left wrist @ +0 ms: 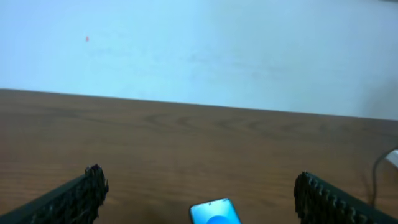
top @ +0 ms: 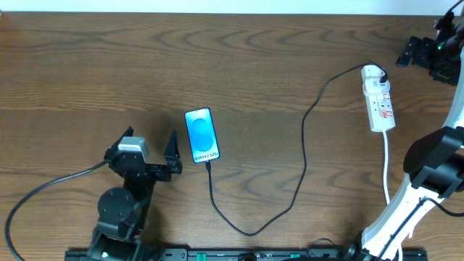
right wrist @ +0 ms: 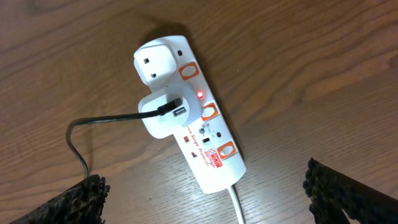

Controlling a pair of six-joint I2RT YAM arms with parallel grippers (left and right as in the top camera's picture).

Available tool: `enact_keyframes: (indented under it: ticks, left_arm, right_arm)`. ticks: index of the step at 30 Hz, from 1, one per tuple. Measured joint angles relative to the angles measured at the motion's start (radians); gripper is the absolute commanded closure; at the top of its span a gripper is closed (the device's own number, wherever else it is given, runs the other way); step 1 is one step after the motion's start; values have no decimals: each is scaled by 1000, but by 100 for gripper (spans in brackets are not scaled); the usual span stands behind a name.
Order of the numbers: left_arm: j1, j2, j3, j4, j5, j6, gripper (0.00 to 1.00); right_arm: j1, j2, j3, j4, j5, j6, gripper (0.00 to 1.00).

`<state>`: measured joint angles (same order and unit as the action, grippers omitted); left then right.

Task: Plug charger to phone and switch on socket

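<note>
1. The phone lies flat on the counter, screen up and lit blue. In your overhead view it is left of centre, long axis running 12 to 6.
2. The charger is a thin black cable leaving the phone's 6 o'clock edge. It dips in a loop toward the near edge of the counter, then climbs toward 1 o'clock to the socket. Its tip touches the phone's bottom edge; you cannot tell from above whether it is fully seated.
3. The socket sits at about 2 o'clock on the counter. Its white cord trails off toward 6 o'clock.
4. In the right wrist view, the charger's black plug sits in a white adapter on the strip's middle outlet. A small red light glows just beside it.
5. Your left pincer stands wide and holds nothing, just off the phone's 9 o'clock. One end of the phone shows between its fingers in the wrist view.
6. Your right pincer also stands wide and empty. It hangs near the socket, touching nothing; overhead puts it at the socket's 1 o'clock.
</note>
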<state>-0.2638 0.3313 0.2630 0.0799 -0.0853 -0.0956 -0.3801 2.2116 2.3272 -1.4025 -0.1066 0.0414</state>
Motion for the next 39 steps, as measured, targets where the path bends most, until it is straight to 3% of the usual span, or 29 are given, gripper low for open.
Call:
enact_keyframes:
  ticks: [16,28,39]
  left_arm:
    - [156,-310,-209,61,31,-1,2]
    - [185,-321,-251,-95,80,-1,2]
    - [185,-321,-245,-107,107,48,2]
  right_arm:
    - [0,0,0,0,0,0,1]
    - [0,0,0,-1,0,0,1]
    - [0,0,0,-1,0,0,1]
